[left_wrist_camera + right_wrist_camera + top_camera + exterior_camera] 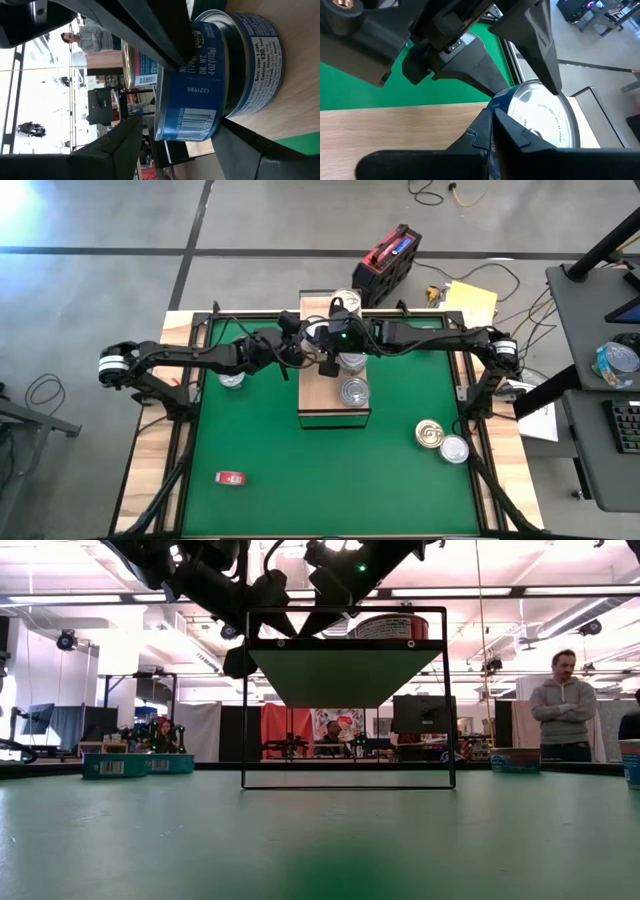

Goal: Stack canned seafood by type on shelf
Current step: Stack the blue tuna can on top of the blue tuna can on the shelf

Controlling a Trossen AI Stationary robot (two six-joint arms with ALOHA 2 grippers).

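Tins of seafood — small, round, flat and metal — are found in several places. On the long light-wood shelf with a dark frame (334, 415), which stands raised over the middle of the green mat, one silver-lidded tin (355, 391) lies near the front end, another (351, 362) sits just behind it, and a third (346, 301) shows at the far end beyond the arms. In the left wrist view a blue-labelled tin (200, 85) is seen resting on top of a second blue-labelled tin (252, 65), which stands on the wood.

The left gripper (322, 352) is set at the shelf's middle, and its dark fingers (150, 37) are spread above and below the upper tin, pressing on its lid and base — the tin is held between them. The right gripper (338, 308) hangs just beside it over the same part of the shelf; its fingers (495, 130) are pressed together and grip nothing, their tips at the edge of a silver lid (545, 122).

Off the shelf, a gold-lidded tin (430, 433) and a silver-lidded tin (454, 449) lie touching on the mat towards the right front, and one more tin (232, 379) is seen under the left arm. A small red flat object (230, 477) lies near the left front of the green-covered worktop (260, 460). In the low view a person (563, 705) stands with folded arms in the room behind.
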